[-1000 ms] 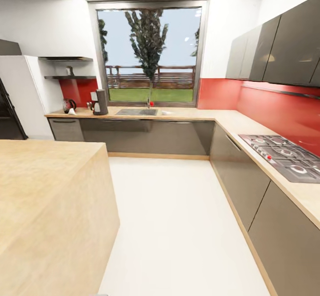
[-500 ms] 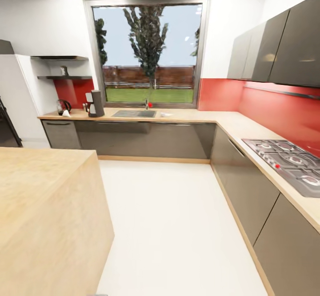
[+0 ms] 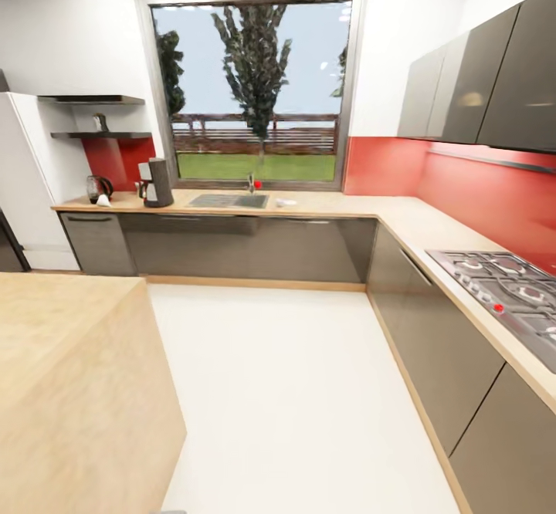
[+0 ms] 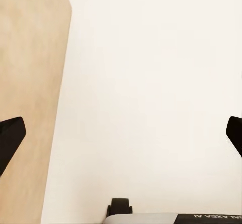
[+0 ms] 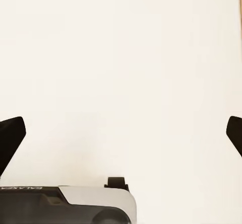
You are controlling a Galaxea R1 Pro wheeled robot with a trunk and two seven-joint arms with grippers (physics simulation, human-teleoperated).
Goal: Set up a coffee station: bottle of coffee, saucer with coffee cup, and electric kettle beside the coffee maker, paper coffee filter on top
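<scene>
Coffee maker (image 3: 158,182) — tall, black, a small dark piece at its side — stands far off on the desk (image 3: 324,205) left of the sink (image 3: 228,201). Further left sits the rounded dark kettle (image 3: 97,187) with something small and white beside it; above, a small dark item on the kitchen shelf (image 3: 100,135), too distant to name. Wrist views look down at white floor: left tool (image 4: 121,133) apart beside the wooden island (image 4: 27,98), right tool (image 5: 121,133) apart too.
</scene>
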